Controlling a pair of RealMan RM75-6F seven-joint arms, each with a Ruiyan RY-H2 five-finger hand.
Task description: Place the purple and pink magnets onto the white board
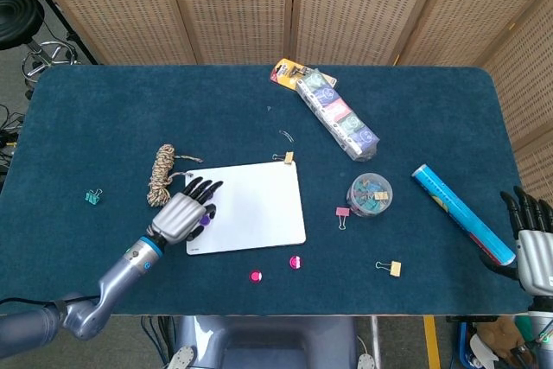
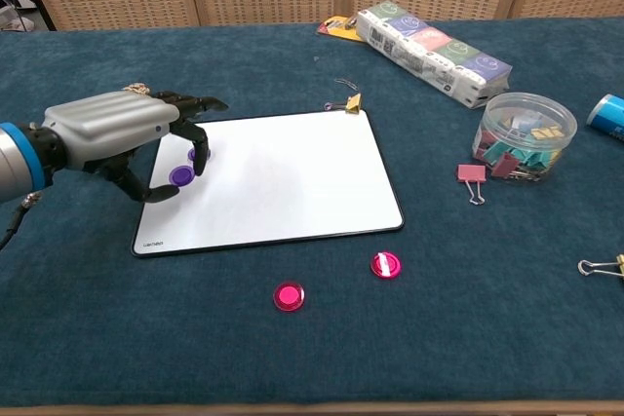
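The white board (image 1: 255, 205) (image 2: 292, 177) lies flat on the blue table. My left hand (image 1: 183, 212) (image 2: 122, 132) hovers over its left edge and pinches a purple magnet (image 2: 181, 176) (image 1: 200, 222) between thumb and a finger. Whether this magnet touches the board I cannot tell. A second purple magnet (image 2: 198, 154) sits on the board, partly hidden behind my fingers. Two pink magnets (image 2: 288, 296) (image 2: 386, 264) (image 1: 256, 276) (image 1: 295, 262) lie on the cloth in front of the board. My right hand (image 1: 534, 248) hovers at the table's right edge, fingers apart, holding nothing.
A coiled rope (image 1: 161, 176) lies left of the board. A jar of clips (image 2: 524, 136), a pink clip (image 2: 472, 174), a yellow clip (image 2: 604, 266) and a blue tube (image 1: 462, 213) lie to the right. A long pack (image 2: 434, 51) sits at the back.
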